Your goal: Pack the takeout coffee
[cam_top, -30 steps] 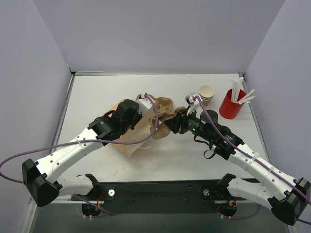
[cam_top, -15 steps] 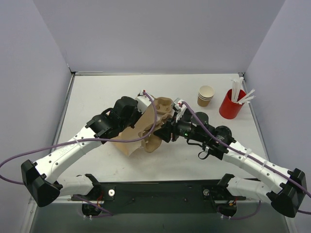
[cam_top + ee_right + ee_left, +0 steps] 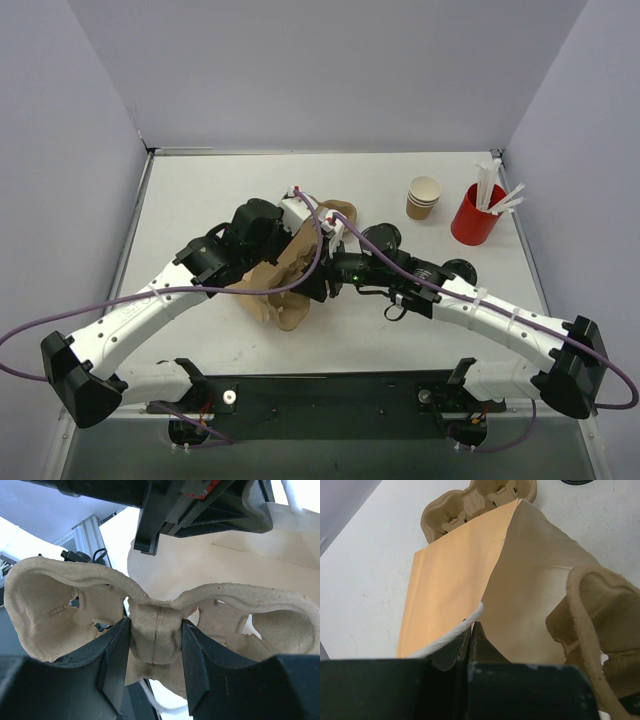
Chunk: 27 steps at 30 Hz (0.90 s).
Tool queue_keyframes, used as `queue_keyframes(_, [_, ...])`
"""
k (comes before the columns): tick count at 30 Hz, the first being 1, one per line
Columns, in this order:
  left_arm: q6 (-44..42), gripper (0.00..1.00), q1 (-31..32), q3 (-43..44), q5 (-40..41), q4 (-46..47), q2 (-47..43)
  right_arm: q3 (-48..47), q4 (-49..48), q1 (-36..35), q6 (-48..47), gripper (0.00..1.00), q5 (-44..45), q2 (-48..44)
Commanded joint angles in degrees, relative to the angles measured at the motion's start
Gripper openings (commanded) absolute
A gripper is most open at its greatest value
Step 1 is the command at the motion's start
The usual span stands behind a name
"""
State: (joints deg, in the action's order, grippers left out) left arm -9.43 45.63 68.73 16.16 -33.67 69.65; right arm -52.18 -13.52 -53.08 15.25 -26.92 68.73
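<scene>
The overhead camera looks down on the table (image 3: 200, 190); close wrist cameras share the paper bag (image 3: 450, 580).

takeout coffee (image 3: 424, 197) | small tan paper cup | upright, open-topped | far right

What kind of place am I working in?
Probably a lab test cell staged for takeout packing: bare pale walls boxing a table, plus paper bag, pulp carrier, kraft cups, red cup of straws.
</scene>
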Motion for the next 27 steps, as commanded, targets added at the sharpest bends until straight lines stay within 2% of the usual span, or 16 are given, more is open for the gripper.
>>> queue_keyframes(1, [0.47,0.0,-0.27,1.85,-1.66,1.15,-2.76,-3.8,-4.58,-0.18,-1.18,0.33,-4.2,2.28])
queue_keyframes(12, [-0.85,0.0,-0.45,1.76,-4.82,0.63,-5.75,-5.38,-9.24,0.52,-1.62,0.31,-2.53,6.77])
queue_keyframes(27, [-2.35,0.0,-0.54,1.67,-6.41,-0.61,-6.63,-4.95,-10.92,4.21,0.49,0.31,-2.7,3.17])
